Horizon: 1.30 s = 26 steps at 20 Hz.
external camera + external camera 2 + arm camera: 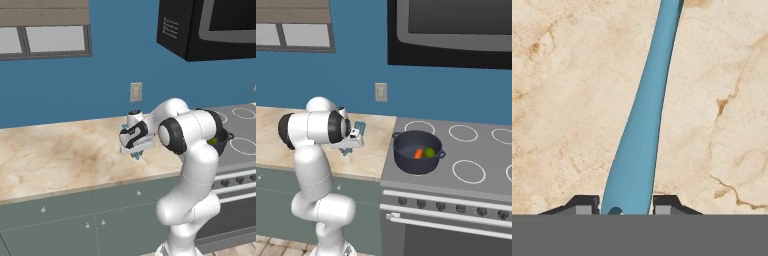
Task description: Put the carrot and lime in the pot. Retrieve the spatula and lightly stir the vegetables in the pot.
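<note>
The light blue spatula lies on the marble counter, its handle running up and away from the hand. My gripper is low over the counter, and its two tips press against the sides of the handle end, shut on it. From the right base view the spatula's slotted head shows just past the gripper. From the left, a bit of blue spatula sticks out below the gripper. The dark pot stands on the stove's front left burner with the carrot and the lime inside.
The marble counter stretches left of the stove. A microwave hangs above the stove. A wall outlet sits behind the counter. In the left base view my own arm hides most of the pot.
</note>
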Available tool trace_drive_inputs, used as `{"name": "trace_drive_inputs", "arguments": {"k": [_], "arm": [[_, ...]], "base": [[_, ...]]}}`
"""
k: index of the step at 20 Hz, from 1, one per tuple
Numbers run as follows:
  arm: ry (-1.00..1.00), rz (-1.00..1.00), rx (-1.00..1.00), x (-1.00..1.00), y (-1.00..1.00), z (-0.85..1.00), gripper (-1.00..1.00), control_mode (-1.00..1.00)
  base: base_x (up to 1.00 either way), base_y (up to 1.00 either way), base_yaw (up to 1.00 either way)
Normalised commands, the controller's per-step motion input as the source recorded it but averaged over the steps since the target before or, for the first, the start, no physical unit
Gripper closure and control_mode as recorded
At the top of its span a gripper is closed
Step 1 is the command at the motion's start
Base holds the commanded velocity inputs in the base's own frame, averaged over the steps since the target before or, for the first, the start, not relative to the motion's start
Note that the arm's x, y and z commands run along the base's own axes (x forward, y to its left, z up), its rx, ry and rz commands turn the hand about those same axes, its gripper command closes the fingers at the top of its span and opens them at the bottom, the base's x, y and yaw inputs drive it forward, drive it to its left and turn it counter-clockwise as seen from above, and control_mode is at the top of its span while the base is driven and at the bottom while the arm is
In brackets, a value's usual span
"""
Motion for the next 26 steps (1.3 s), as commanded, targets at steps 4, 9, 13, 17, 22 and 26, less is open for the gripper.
{"name": "trace_drive_inputs", "arguments": {"k": [4,9,13,17,22,26], "arm": [[0.0,0.0,0.0,-0.1,-0.18,-0.42,1.0,-1.0],[0.0,0.0,0.03,-0.05,-0.13,-0.07,1.0,-1.0],[-0.05,0.0,0.08,-0.22,-0.11,0.19,1.0,-1.0],[-0.02,0.0,0.12,-0.32,-0.07,0.34,1.0,-1.0],[-0.08,0.0,0.05,-0.3,-0.01,0.56,1.0,-1.0],[-0.01,-0.03,0.08,-0.28,0.0,0.68,1.0,-1.0]], "base": [[0.0,0.0,0.0],[0.0,0.0,0.0],[0.0,0.0,0.0],[0.0,0.0,0.0],[0.0,0.0,0.0],[0.0,0.0,0.0]]}}
